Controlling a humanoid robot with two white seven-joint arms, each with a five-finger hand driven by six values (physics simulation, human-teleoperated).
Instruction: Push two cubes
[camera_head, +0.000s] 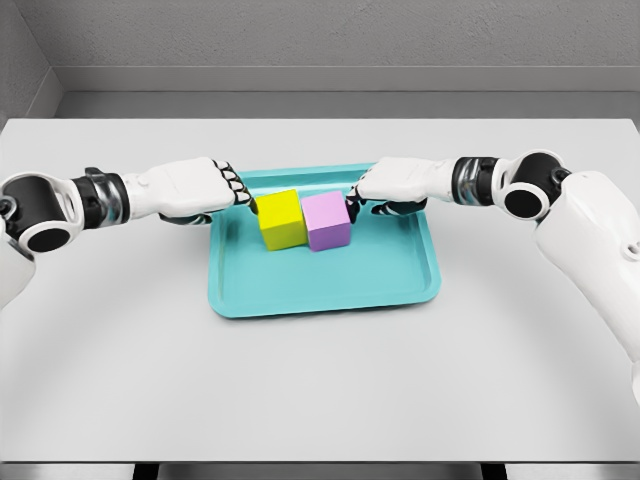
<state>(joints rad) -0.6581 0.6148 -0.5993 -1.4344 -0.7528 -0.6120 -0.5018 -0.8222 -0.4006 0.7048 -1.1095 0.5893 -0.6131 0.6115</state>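
Yellow cube and purple cube sit touching on the teal tray, between curled fingers of left hand and right hand. Neither hand grasps. Cubes appear rigid, light, likely to slide; press flat outer faces.

Behind the left hand, hidden: part of the shallow teal plastic tray's rim. Behind the right hand, hidden: another stretch of that rim. Cut off at the picture's side edges: both white arms above the elbows.
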